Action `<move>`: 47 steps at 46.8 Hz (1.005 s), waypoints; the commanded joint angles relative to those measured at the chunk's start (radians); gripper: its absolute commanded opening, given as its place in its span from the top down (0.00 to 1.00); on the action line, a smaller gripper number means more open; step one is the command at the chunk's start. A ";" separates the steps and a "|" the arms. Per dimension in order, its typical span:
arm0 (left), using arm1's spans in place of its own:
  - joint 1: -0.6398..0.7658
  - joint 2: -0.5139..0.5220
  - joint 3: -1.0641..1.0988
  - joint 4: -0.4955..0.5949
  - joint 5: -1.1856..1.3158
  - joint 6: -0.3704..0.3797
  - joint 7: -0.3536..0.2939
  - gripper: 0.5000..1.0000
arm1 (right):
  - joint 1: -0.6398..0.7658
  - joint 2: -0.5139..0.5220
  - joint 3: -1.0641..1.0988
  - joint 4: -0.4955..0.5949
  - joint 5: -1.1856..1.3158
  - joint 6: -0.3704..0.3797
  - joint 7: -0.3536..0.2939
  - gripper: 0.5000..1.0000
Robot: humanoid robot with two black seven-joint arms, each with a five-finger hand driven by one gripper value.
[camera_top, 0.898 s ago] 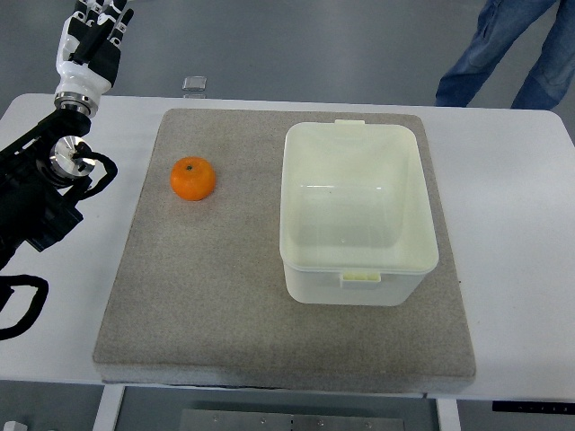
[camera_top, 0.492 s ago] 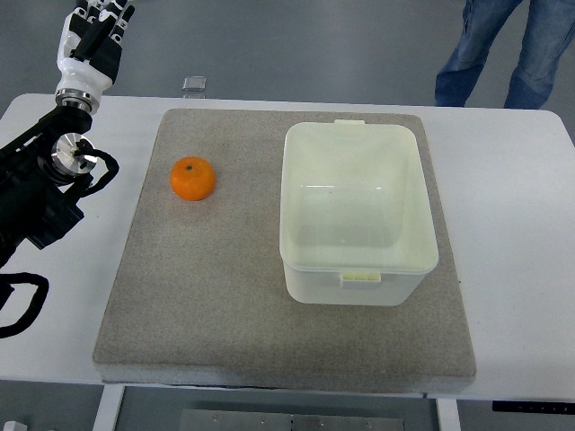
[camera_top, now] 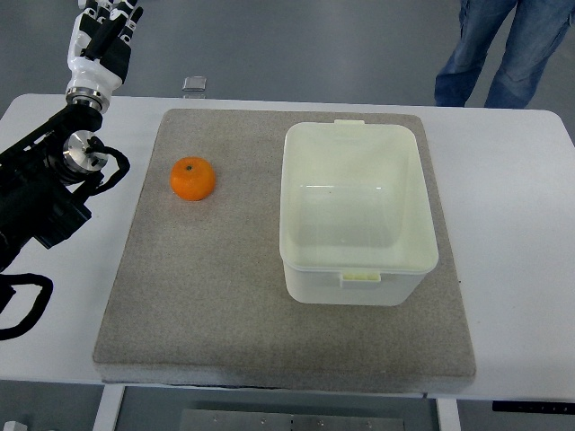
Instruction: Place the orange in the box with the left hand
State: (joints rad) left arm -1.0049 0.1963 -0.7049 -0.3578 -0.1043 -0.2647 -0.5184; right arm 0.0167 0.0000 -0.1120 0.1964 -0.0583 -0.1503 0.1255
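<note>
Nearest the camera, the front edge of a grey felt mat (camera_top: 269,350) is lying across the white table (camera_top: 521,269), covering most of its middle. Sitting on the right half of that mat is the box (camera_top: 358,269) — a pale, cream-coloured plastic tub with rounded corners, a small tab on its near rim and another on its far rim. It is standing upright with no lid on, and its inside is showing only a faint glare on the bottom.

To the left of the box, well apart from it, the orange (camera_top: 193,178) is resting on the mat's left part, towards the far side. It is round, slightly flattened, bright and evenly orange, with a small dark stem dimple facing up and a soft shadow hugging its near edge. Nothing is touching it.

Further left, the black left arm is coming in over the table's left side, with a metal wrist joint and a loop of black cable beside it. The left hand (camera_top: 101,45) — white with dark finger segments — is hanging beyond the table's far left corner, well apart from the orange, its fingers extended and spread open, grasping nothing.

Just past the far table edge a small clear object (camera_top: 195,84) is sitting, and farthest back a person's legs in jeans (camera_top: 499,49) are standing on the grey floor.
</note>
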 commanded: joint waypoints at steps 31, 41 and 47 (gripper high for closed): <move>-0.023 0.034 0.145 -0.004 0.034 -0.002 0.003 0.02 | 0.000 0.000 0.000 0.000 0.000 0.000 0.000 0.14; -0.070 0.094 0.295 -0.016 0.054 -0.001 0.003 0.02 | 0.000 0.000 0.000 0.000 0.000 0.000 0.000 0.14; -0.101 0.121 0.321 0.011 0.066 -0.010 0.003 0.02 | 0.000 0.000 0.000 0.000 0.000 0.000 0.000 0.14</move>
State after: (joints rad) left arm -1.0947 0.3011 -0.3918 -0.3621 -0.0395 -0.2656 -0.5152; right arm 0.0168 0.0000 -0.1120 0.1964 -0.0583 -0.1503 0.1250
